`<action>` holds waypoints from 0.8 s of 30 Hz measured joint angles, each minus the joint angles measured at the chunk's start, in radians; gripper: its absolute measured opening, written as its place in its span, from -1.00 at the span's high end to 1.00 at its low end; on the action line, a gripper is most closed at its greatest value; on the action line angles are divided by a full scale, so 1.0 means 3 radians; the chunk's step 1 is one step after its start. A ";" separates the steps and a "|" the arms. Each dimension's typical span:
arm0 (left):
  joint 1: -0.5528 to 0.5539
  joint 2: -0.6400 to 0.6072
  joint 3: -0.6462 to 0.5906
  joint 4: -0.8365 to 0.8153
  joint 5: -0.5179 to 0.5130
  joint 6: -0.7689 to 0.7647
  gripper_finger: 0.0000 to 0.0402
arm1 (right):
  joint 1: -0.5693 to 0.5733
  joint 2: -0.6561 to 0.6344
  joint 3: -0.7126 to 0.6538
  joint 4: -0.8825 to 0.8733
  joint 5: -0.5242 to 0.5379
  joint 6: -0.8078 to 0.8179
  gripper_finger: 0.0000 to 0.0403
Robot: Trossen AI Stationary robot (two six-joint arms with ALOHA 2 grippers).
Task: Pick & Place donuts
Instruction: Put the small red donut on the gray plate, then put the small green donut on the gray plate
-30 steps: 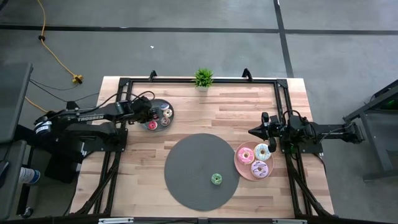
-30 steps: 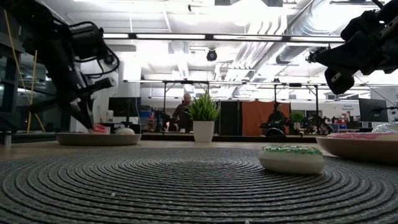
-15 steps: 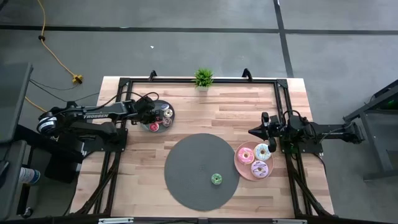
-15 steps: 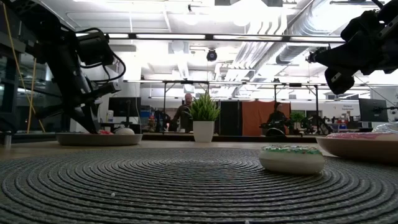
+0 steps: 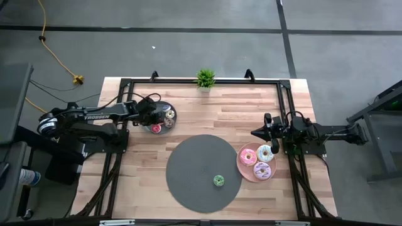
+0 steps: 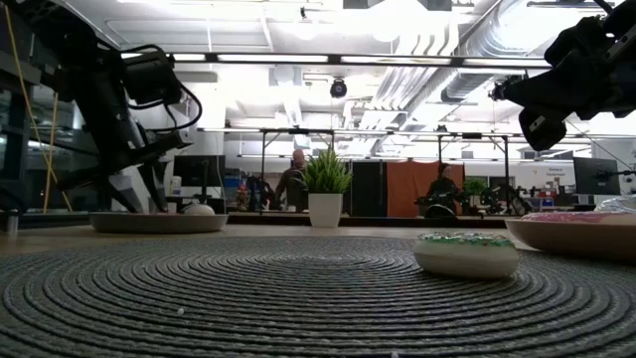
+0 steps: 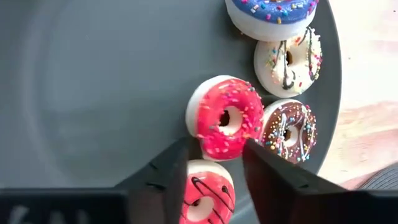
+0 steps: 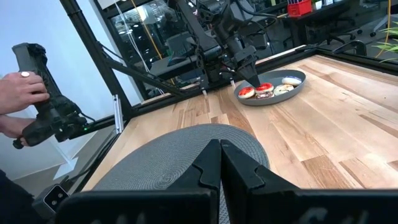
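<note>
— Where's the left gripper (image 7: 214,163) at?

— Over the dark grey plate (image 5: 164,104) near the left back corner of the table (image 5: 213,113). Its fingers (image 7: 168,171) stand parted, and a red-frosted donut (image 7: 225,117) lies between their tips. Whether they touch it, I can't tell. It sits on the plate, not lifted.

— What else is on that plate?

— Another red one with a dark drizzle (image 7: 204,196) right by the fingers, a brown one (image 7: 288,130) just beside the first, a cream one (image 7: 288,61) and a blue one (image 7: 272,11) along the rim.

— And the right gripper (image 8: 219,163)?

— Waiting above the table's right side, fingers pressed together, holding nothing. Just beside it is the pink plate (image 5: 242,166) with three larger donuts: pink (image 5: 248,156), white (image 5: 265,152) and lilac (image 5: 262,169).

— Anything on the round woven mat (image 5: 195,163)?

— One green-sprinkled donut (image 5: 218,181), a little right and front of its centre. A small potted plant (image 5: 205,78) stands at the back edge of the table.
</note>
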 joint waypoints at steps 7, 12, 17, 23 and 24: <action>0.0000 -0.0126 0.0000 -0.0015 -0.0047 -0.0003 -0.05 | 0.0001 0.0000 0.0000 0.0000 0.0000 -0.0001 1.00; 0.0000 -0.0407 0.0000 -0.0108 -0.0247 -0.0003 -0.10 | 0.0001 0.0000 0.0000 0.0000 0.0000 0.0000 1.00; 0.0001 -0.0731 0.0000 -0.0310 -0.0459 -0.0009 -0.10 | 0.0001 0.0000 -0.0001 0.0000 0.0000 -0.0001 1.00; 0.0000 -0.1040 0.0001 -0.0367 -0.0506 -0.0013 -0.10 | 0.0000 0.0000 0.0000 0.0000 0.0000 0.0000 1.00; 0.0000 -0.1074 0.0001 -0.0370 -0.0504 -0.0012 -0.10 | 0.0000 -0.0001 -0.0001 0.0000 0.0000 0.0000 1.00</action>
